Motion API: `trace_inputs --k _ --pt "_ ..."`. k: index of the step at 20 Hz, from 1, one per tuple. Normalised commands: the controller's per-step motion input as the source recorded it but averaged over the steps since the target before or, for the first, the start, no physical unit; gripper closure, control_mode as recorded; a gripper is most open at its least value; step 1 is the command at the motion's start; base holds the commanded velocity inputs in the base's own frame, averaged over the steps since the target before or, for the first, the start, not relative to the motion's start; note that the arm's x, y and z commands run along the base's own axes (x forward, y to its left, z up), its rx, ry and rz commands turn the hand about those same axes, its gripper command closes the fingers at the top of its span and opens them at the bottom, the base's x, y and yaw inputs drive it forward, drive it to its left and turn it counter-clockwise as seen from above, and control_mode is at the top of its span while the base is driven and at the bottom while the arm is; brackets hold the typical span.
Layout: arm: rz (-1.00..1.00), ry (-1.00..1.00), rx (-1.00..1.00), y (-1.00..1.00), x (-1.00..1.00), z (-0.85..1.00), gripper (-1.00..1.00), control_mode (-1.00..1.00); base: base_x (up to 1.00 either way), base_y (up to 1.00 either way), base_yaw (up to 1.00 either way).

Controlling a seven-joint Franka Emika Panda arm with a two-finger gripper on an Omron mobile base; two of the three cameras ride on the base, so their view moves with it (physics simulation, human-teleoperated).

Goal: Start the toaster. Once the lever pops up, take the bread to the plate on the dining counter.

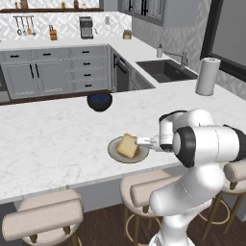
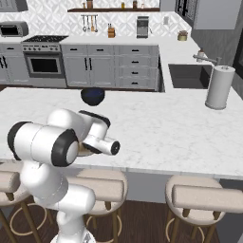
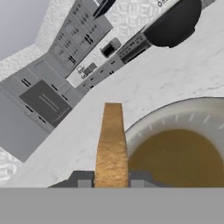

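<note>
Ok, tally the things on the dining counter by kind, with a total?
Bread, held in the tool over the plate: 1
Plate: 1
Dark bowl: 1
Paper towel roll: 1
Total: 4

Bread (image 1: 128, 145): golden-tan slice with a darker crust, tilted on edge, pinched between the end effector (image 1: 142, 141) fingers just over the plate (image 1: 115, 153). Hand view has it edge-on, at the plate's rim. Plate: round, shallow, grey-beige rim, brown centre, flat on the table (image 1: 53, 139) near its front edge. Table: white grey-veined marble top. Can't tell if the bread's lower edge touches the plate.
</note>
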Motion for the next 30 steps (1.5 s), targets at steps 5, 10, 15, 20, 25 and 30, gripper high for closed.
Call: trace_inputs --k 5,10,15,20,25,30 --pt "0.00 0.00 -0.07 0.00 0.24 -0.09 1.00 -1.00 0.00 0.00 0.00" --pt "0.00 -0.03 -0.03 0.00 -0.01 -0.16 -1.00 -1.00 0.00 0.00 0.00" --pt "0.00 -0.05 -0.03 -0.04 -0.09 0.00 -1.00 -1.00 0.00 0.00 0.00" --pt "0.00 0.00 -0.05 -0.19 -0.17 0.28 -1.00 -1.00 0.00 0.00 0.00" --pt "0.00 0.10 -0.19 -0.17 -0.17 0.57 -1.00 -1.00 0.00 0.00 0.00" --pt "0.00 0.36 -0.31 0.10 -0.08 0.36 -1.00 -1.00 0.00 0.00 0.00"
